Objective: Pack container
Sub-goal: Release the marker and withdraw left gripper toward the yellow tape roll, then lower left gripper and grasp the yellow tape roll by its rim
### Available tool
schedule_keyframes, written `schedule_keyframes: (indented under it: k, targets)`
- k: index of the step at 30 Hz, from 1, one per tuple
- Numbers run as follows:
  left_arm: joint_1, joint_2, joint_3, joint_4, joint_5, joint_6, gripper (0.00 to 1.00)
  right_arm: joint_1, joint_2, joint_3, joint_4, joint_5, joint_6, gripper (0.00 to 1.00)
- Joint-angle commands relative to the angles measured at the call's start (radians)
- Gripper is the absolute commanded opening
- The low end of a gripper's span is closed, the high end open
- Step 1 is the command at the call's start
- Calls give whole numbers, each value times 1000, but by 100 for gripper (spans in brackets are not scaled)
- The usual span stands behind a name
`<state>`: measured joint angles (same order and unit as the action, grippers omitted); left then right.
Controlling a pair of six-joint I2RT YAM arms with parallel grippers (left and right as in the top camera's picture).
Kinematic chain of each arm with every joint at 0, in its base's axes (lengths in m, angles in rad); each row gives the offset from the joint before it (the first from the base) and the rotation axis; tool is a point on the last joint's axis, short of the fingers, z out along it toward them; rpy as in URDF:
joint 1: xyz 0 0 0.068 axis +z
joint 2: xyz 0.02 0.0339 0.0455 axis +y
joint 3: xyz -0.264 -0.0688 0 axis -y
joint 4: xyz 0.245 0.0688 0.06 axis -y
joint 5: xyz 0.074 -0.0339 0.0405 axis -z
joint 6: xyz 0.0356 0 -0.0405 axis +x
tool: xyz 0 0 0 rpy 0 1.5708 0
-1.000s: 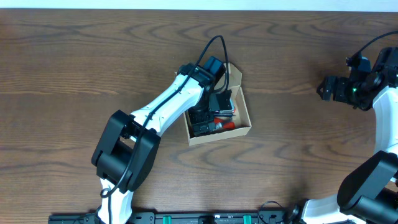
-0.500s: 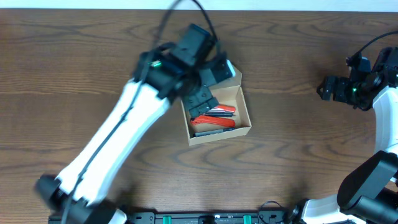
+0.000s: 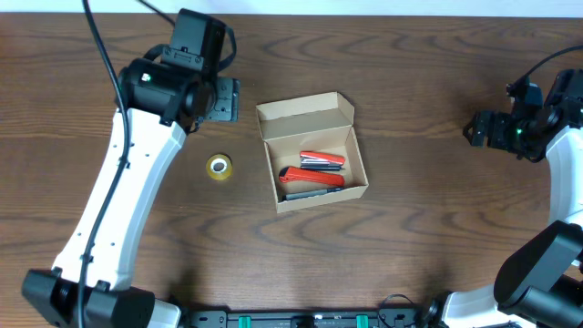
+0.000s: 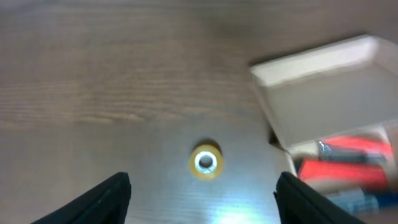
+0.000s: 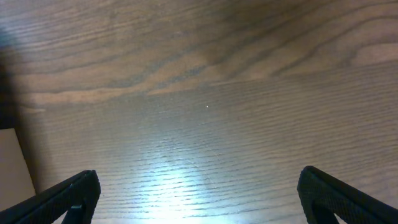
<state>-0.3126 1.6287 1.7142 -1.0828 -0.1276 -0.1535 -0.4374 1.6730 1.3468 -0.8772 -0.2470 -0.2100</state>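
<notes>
The tan cardboard container [image 3: 357,186] sits mid-table with its flap lid [image 3: 305,115] open toward the back. Inside lie a red stapler [image 3: 311,161] and a red-handled tool [image 3: 321,160]. A yellow tape roll [image 3: 218,166] lies on the table left of the container. My left gripper [image 3: 221,100] is open and empty, up and left of the container; in the left wrist view the tape roll [image 4: 206,162] sits between its spread fingers [image 4: 106,199] and the container [image 4: 323,74] is at right. My right gripper [image 3: 477,128] is open and empty at the far right.
The wooden table [image 3: 410,246] is bare around the container apart from the tape roll. The right wrist view shows only table [image 5: 205,106] and a tan corner at its left edge [image 5: 15,168].
My left arm has lifted out of the container and swung up and left, uncovering the tape roll and the container's contents. The right arm has not moved.
</notes>
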Motion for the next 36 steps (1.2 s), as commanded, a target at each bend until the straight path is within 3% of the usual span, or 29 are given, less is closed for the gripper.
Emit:
schedule_keyframes:
  k: [1,7,16,26,36]
  targets:
    - [-3,18,-135,71,-39,-130,73,7,-6,-2,0,-17,15,99]
    - [11,19,-377,158,-48,-136,73,7,-6,-2,-3,-16,15,99]
    - [109,19,-539,219,-27,-148,75,7,-6,-2,-4,-21,15,99]
    - [138,35,-590,340,182,-11,76,7,-6,-2,-8,-20,15,99]
    - [201,135,-590,337,259,28,75,7,-6,-2,-8,-20,15,99]
